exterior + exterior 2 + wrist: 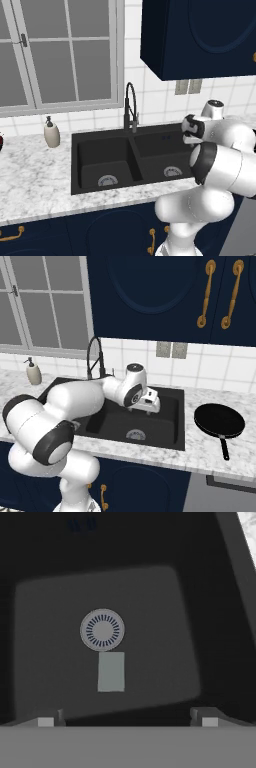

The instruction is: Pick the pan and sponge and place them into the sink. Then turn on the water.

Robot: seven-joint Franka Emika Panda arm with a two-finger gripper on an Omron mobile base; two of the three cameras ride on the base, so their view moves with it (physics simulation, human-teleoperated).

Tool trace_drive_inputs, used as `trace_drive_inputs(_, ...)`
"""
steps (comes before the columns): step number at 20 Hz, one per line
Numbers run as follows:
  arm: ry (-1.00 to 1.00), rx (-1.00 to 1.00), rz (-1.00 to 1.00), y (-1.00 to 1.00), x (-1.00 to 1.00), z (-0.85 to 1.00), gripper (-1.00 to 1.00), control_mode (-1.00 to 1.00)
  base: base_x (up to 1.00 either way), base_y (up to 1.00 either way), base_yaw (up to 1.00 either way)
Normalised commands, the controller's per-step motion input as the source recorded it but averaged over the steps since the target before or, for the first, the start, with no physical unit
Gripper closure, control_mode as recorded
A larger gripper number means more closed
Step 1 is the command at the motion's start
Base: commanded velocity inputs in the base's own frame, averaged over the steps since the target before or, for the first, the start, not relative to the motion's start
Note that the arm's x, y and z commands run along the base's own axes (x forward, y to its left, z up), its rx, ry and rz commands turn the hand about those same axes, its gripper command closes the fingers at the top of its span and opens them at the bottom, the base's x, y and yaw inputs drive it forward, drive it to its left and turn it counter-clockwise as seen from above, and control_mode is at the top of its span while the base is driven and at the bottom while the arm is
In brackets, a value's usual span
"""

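Sponge (111, 671) lies flat on the floor of the right basin, just beside the drain (102, 629), so you can judge that drop done. Your gripper (127, 719) hangs over it, jaws spread wide and holding nothing. Pan (219, 421) sits on the counter (210, 458) right of the sink (179, 421), handle toward you. Faucet (93, 358) and soap bottle (33, 372) stand well left, not obstructing.

Beige soap dispenser (51, 133) on the marble counter (35, 175) beneath the window (55, 55).
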Motion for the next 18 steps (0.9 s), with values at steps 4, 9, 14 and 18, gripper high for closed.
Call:
trace_drive_inputs(4, 0.02, -0.01, 0.0, 0.0, 0.0, 0.0, -1.0, -1.0, 0.0, 0.0, 0.0)
trace_drive_inputs(9, 0.0, 0.0, 0.0, -0.49, -0.18, 0.25, -1.0, -1.0, 0.0, 0.0, 0.0)
trace_drive_inputs(14, 0.0, 0.0, 0.0, -0.7, -0.25, 0.43, -1.0, -1.0, 0.0, 0.0, 0.0)
trace_drive_inputs(18, 0.09, 0.0, -0.01, -0.82, -0.07, 0.36, -1.0, -1.0, 0.0, 0.0, 0.0)
